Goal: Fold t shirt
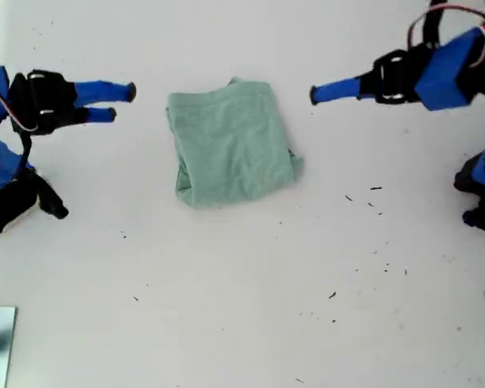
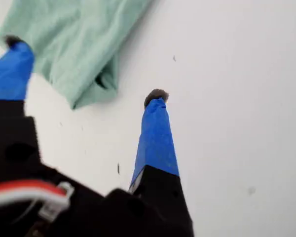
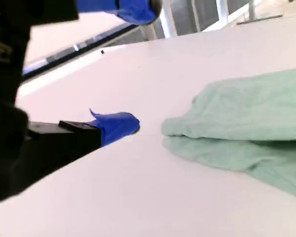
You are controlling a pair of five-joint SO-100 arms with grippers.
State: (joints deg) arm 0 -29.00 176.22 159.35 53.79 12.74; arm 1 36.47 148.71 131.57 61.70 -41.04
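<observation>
- As the t shirt (image 1: 230,145) lies as a compact, roughly rectangular packet, I judge the folding all but finished: no sleeve sticks out and no neckline shows on top.
- It rests on the white table (image 1: 226,323), towards the far side and about midway between the two arms, one at the exterior view's left and one at the exterior view's right, touching neither.
- What may be left is tidying. A small lump of cloth pokes out at the packet's edge on the exterior view's right, and the near corner on the exterior view's left bulges, with a loose pocket between the layers.
- The cloth is pale sage green, soft and plain, creased in shallow wrinkles; the edges are rounded rolls, not sharp folds.
- My first gripper (image 2: 84,71) has its blue fingers spread wide and holds nothing; one tip sits over the shirt's edge in its wrist view, the other over bare table.
- My second gripper (image 3: 140,66) is also parted and empty, its lower finger just beside the shirt's corner, apart from it.
- I cannot tell from the wrist views which arm is which in the exterior view.
</observation>
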